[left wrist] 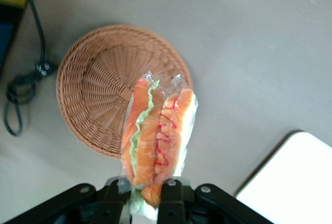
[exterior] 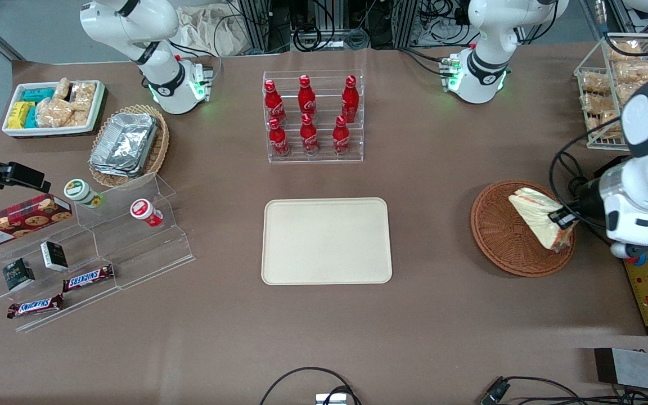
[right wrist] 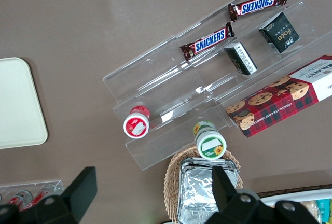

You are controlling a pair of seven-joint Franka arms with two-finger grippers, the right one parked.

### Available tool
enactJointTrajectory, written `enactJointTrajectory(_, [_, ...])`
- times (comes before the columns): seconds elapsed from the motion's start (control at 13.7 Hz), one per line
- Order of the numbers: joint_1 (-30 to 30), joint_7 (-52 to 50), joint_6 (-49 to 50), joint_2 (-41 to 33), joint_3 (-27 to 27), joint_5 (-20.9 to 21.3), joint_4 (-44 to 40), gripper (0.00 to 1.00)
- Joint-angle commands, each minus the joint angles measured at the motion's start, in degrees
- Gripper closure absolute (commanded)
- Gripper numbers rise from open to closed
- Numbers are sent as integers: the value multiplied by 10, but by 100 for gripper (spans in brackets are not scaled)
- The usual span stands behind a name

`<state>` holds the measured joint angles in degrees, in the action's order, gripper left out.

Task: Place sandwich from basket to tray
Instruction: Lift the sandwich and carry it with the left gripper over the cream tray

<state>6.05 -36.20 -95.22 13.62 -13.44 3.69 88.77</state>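
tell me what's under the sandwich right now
The gripper holds the sandwich above the basket; bare weave shows below. The patch it covers can't be seen.

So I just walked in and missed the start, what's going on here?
The left arm's gripper is shut on a wrapped wedge sandwich and holds it above the round reddish-brown wicker basket at the working arm's end of the table. The sandwich looks lifted clear of the basket, which holds nothing else. The cream-beige tray in the middle of the table is bare, so the carry to it is not yet done.
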Motion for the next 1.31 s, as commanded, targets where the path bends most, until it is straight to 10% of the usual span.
enactJointTrajectory(0.0, [-40, -2, 13, 52, -59, 71, -38, 100])
enactJointTrajectory(1.02, [-277, -114, -184, 332, -66, 70, -132, 100])
enactJointTrajectory(1.09, [-281, -120, -192, 340, -66, 71, -132, 93])
enactJointTrajectory(1.24, [-282, -121, -193, 347, -66, 75, -132, 31])
